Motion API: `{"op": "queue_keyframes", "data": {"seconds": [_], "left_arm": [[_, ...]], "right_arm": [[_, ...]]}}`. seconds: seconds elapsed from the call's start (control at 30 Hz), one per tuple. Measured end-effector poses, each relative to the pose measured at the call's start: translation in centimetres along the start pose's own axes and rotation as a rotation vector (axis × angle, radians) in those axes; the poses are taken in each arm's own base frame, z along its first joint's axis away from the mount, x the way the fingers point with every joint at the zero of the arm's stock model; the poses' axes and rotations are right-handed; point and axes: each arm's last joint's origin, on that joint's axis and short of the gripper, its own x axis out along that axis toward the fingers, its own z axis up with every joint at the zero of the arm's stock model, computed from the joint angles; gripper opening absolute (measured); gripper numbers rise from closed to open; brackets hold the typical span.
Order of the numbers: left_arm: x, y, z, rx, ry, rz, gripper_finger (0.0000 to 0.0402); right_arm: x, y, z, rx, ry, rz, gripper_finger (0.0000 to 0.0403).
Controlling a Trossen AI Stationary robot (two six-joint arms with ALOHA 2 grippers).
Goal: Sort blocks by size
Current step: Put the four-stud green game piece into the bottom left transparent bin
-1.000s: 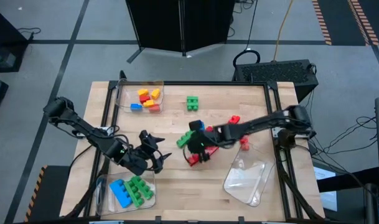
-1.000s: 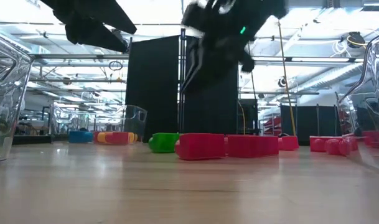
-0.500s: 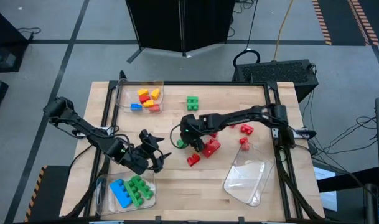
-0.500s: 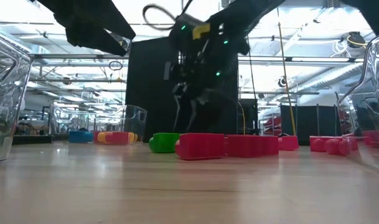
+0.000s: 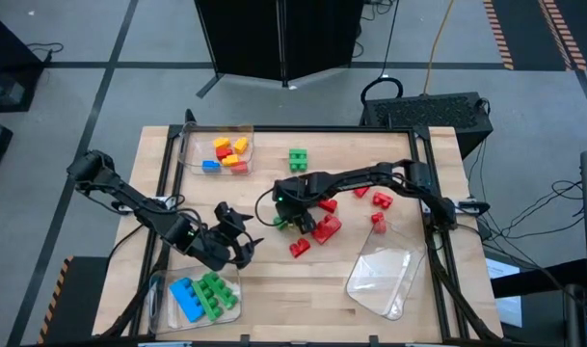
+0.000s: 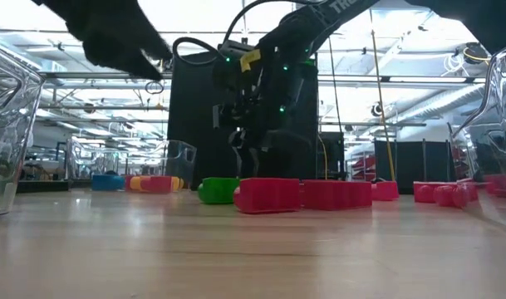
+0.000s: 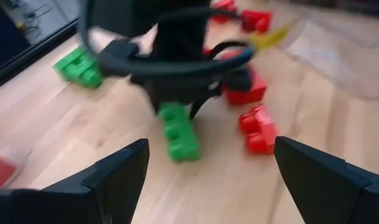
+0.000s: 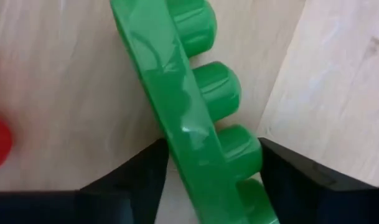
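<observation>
At the centre of the high view, the right gripper [image 5: 285, 216] stands over a long green block [image 8: 195, 118] lying on the tabletop [image 5: 274, 280], its fingers spread either side of it, not pinching. The left gripper [image 5: 243, 247] waits released at lower left, above the tray [image 5: 154, 289] of blue and green blocks.

Wooden table [image 5: 274, 280] with three clear plastic trays: one [image 5: 192, 145] at its far left corner, one [image 5: 230, 306] at its near left edge, one [image 5: 382, 275] tipped near its right side; black cabinet [image 5: 274, 39] beyond its far edge.
</observation>
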Motion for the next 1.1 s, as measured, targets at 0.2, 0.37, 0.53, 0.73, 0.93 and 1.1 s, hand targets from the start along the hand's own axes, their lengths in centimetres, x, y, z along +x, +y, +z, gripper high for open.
{"op": "queue_keyframes", "data": {"seconds": [0.2, 0.37, 0.53, 0.73, 0.93, 1.1], "left_arm": [[-0.1, 0.7, -0.8, -0.017, 0.058, 0.068, 0.0345], [-0.3, 0.5, -0.9, -0.014, 0.052, 0.057, 0.0345], [-0.3, 0.6, -0.9, -0.008, 0.047, 0.073, 0.0345], [-0.3, 0.6, -1.0, 0.036, 0.053, 0.075, 0.0345], [-0.1, 0.6, -1.5, 0.064, 0.075, 0.092, 0.0345], [0.9, 0.1, -2.5, 0.109, 0.106, 0.118, 0.0345]], "right_arm": [[-0.7, 0.1, 0.0, 0.014, -0.006, 0.002, 0.014], [-1.3, 0.2, 0.1, 0.014, -0.017, -0.002, 0.0107], [-1.6, 0.6, 0.4, 0.023, -0.031, 0.0, 0.0096], [-1.7, 1.1, 0.7, 0.015, -0.039, 0.004, 0.0068], [-2.1, 1.4, 0.9, 0.029, -0.049, 0.003, 0.0044], [-4.1, 1.4, 1.3, 0.057, -0.102, -0.016, 0.0029]]}}
